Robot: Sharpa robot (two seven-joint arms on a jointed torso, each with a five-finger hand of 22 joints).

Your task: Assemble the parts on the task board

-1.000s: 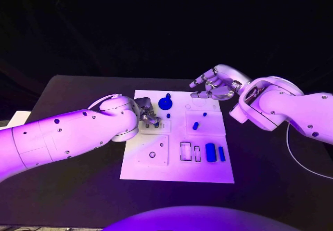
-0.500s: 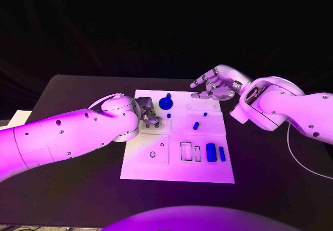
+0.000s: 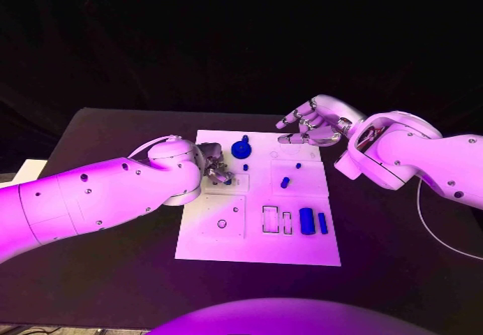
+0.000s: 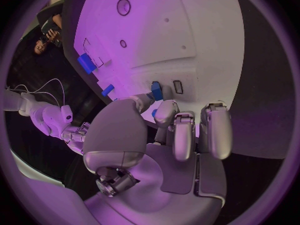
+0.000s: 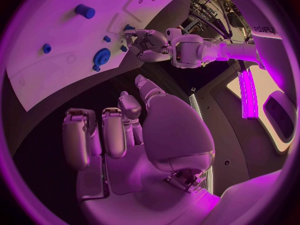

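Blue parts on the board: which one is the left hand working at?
The small blue part at the board's left edge, right at the left hand fingers. The round blue part and the others lie apart from that hand.

Dark surroundings, glare on arms, fisheye-bent edges

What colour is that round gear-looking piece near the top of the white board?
Blue. The round gear-like part shows best in the right wrist view, on the task board.
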